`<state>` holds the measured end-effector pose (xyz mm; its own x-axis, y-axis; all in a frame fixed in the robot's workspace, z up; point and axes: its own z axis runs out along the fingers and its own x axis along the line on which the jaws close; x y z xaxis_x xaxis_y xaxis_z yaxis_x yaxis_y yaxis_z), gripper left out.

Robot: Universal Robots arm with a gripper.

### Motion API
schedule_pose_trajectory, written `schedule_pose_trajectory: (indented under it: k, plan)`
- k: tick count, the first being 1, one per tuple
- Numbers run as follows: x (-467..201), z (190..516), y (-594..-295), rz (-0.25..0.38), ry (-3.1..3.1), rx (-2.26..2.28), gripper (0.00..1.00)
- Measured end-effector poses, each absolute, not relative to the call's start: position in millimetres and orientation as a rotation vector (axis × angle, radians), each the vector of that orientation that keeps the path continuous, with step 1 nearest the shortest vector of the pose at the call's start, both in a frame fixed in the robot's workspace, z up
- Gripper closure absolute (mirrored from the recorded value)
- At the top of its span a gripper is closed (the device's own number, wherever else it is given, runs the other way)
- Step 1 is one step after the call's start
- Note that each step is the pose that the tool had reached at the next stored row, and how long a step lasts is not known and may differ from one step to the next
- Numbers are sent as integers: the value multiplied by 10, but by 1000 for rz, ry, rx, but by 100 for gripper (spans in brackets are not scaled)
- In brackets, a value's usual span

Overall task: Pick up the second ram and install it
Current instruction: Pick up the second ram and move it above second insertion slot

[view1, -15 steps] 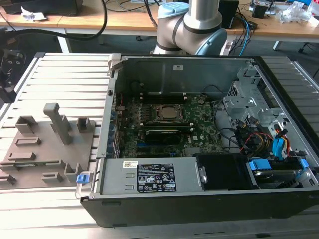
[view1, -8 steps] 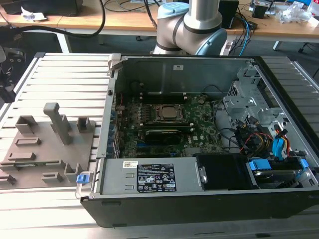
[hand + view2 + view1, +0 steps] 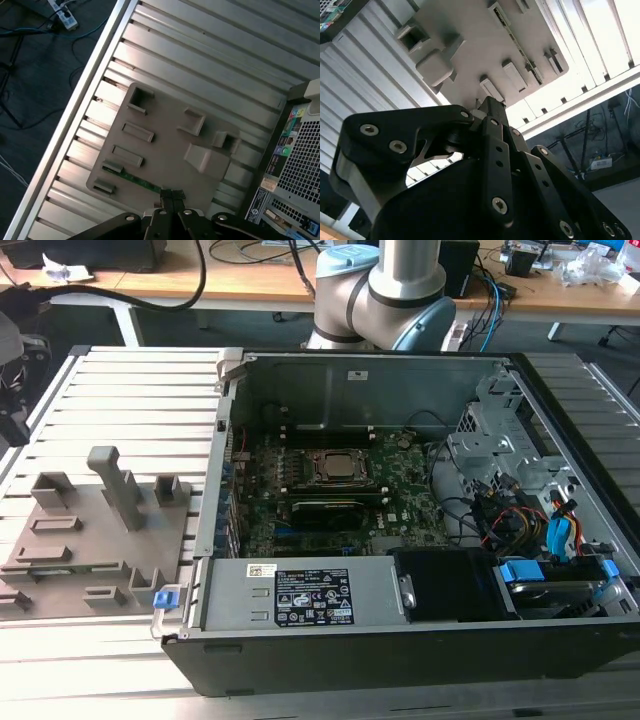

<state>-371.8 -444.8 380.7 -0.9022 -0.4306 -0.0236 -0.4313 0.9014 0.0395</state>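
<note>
Holds the gripper (image 3: 170,194) closed and empty above the tray (image 3: 162,147). Leaves the ram (image 3: 140,181) lying in its slot by the tray's edge, just beside the gripper in the first wrist view. Could strike it if lowered closed, or grip off-centre, tilting and binding it in the slot. Stickers (image 3: 312,597) on the case (image 3: 400,660): print unreadable.

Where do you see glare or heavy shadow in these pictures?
Second wrist view: the table is washed out white behind the dark gripper. Exterior view: the case interior sits in shade. First wrist view: even light on the holder plate.
</note>
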Motion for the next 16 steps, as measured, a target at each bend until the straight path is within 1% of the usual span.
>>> schedule_pose_trajectory:
  k: [16]
  plan:
    - [-3718,3807,-4448,71,2927,-1117,89]
